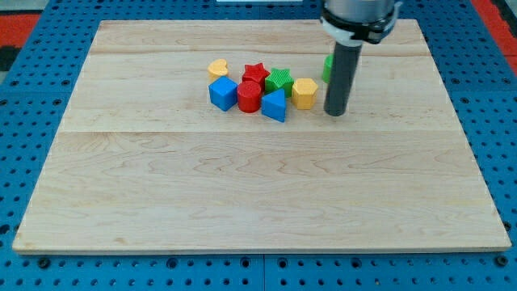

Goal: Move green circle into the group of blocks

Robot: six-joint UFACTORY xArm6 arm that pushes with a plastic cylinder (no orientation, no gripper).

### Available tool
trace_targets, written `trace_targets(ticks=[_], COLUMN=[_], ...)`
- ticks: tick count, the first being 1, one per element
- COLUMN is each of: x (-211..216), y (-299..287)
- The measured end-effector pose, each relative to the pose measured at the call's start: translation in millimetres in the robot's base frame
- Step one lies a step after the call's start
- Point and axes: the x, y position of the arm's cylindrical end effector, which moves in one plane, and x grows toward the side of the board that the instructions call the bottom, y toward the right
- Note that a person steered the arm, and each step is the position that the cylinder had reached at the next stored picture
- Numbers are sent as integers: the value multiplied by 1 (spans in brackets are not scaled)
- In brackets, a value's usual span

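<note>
Nearest edge: pale wooden board [258, 202], bare along the view's bottom, laid on a blue pegboard surface [24, 97].
Green circle: green block [328, 67], only a sliver seen at the rod's left edge, toward the view's top right of the board; its round shape cannot be confirmed, since most of it is hidden behind the rod.
Position of green block: set apart from the cluster, just up and to the view's right of the yellow hexagon.
Tip: my tip [336, 113], the lower end of a dark upright rod, is placed on the board just to the view's right of the yellow hexagon and below the green block.
Hand state: no gripper is fitted, so nothing is held; whether the rod touches the green block cannot be told.
Nearest cluster block: yellow hexagon [304, 93].
Cluster middle: green star [279, 80], red star [256, 73], red cylinder [249, 96], blue triangle [274, 106].
Cluster left: blue cube [223, 93], with a yellow heart-like block [217, 68] above it.
</note>
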Motion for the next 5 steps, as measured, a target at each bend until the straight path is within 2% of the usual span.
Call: trace_targets(ticks=[4, 5], x=[-104, -114], y=[14, 37])
